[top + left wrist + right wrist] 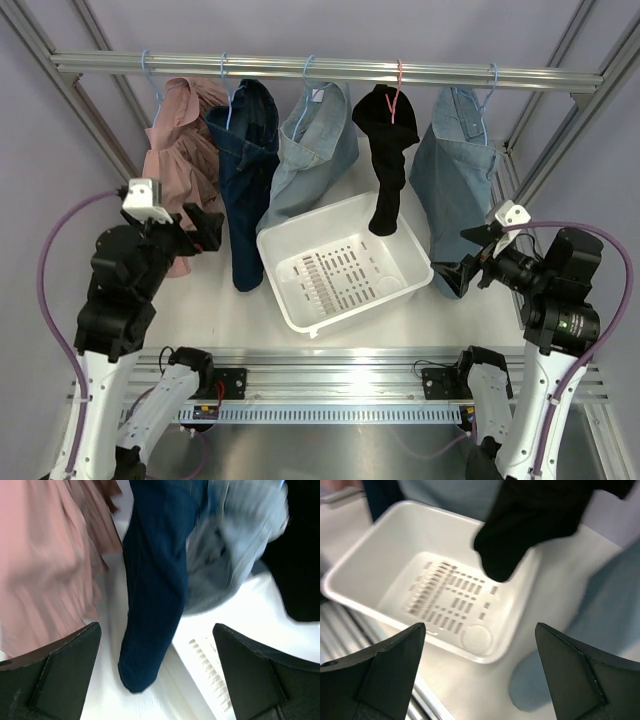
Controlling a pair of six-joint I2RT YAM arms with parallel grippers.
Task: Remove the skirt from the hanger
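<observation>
currently the pink skirt [178, 140] is hanging on its hanger [150, 75] at the rail's left end, the left gripper [156, 626] and right gripper [480, 626] are both gaping empty, and a careless pull is likely risking unhooking the hanger or snagging the navy trousers [247, 170] alongside.

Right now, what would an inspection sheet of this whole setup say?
Surface: white table, holding a white basket.
Job's things: pink pleated skirt, hanging far left on the rail, not gripped.
Clutter: dark blue garment, middle pale blue garment, black garment dangling over the basket, right pale blue garment.
Grippers: left gripper open, near the skirt; right gripper open, facing the basket.
Cables: left purple cable and right purple cable loop beside the arms.
Surroundings: metal frame, grey walls.
</observation>
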